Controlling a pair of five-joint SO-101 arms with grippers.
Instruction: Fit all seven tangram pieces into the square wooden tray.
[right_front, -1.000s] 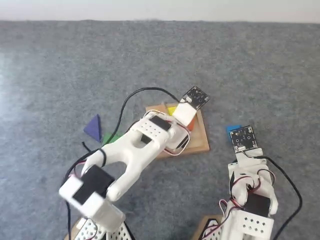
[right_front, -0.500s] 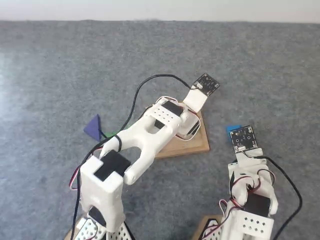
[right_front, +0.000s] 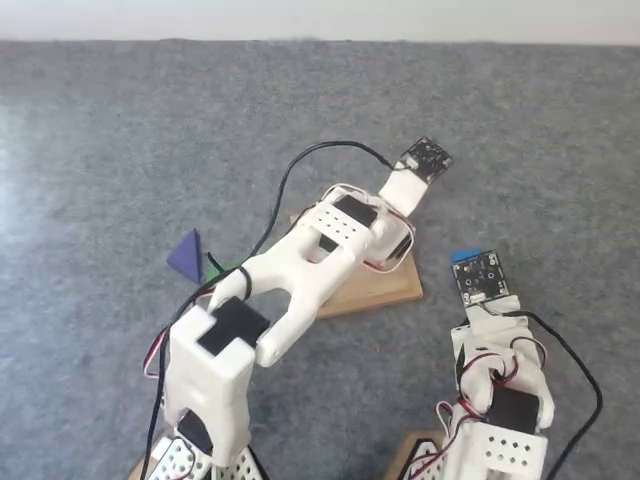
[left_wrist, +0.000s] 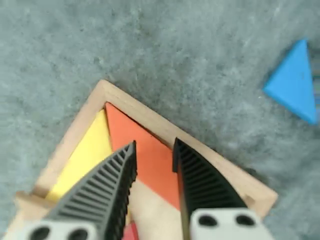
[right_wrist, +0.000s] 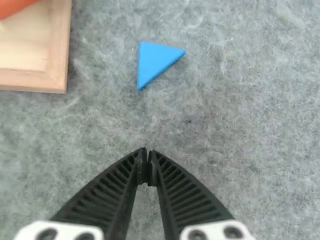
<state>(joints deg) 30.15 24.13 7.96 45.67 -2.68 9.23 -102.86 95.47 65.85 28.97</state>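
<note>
An orange parallelogram (left_wrist: 150, 160) and a yellow piece (left_wrist: 87, 157) lie flat, edges touching, in a corner of the wooden tray (left_wrist: 150, 122) beneath the left end effector (left_wrist: 154, 144). A blue triangle (right_wrist: 152, 62) lies ahead of the right end effector (right_wrist: 147, 152), near the tray. A purple triangle (right_front: 187, 255) and a green piece (right_front: 222, 272) lie well away from both.

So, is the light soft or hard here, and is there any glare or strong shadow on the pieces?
High view: soft, even light; the arm throws only a faint shadow on the wooden tray. Left wrist view: no glare on the orange parallelogram or the yellow piece. Right wrist view: the blue triangle casts almost no shadow on the grey mat.
</note>
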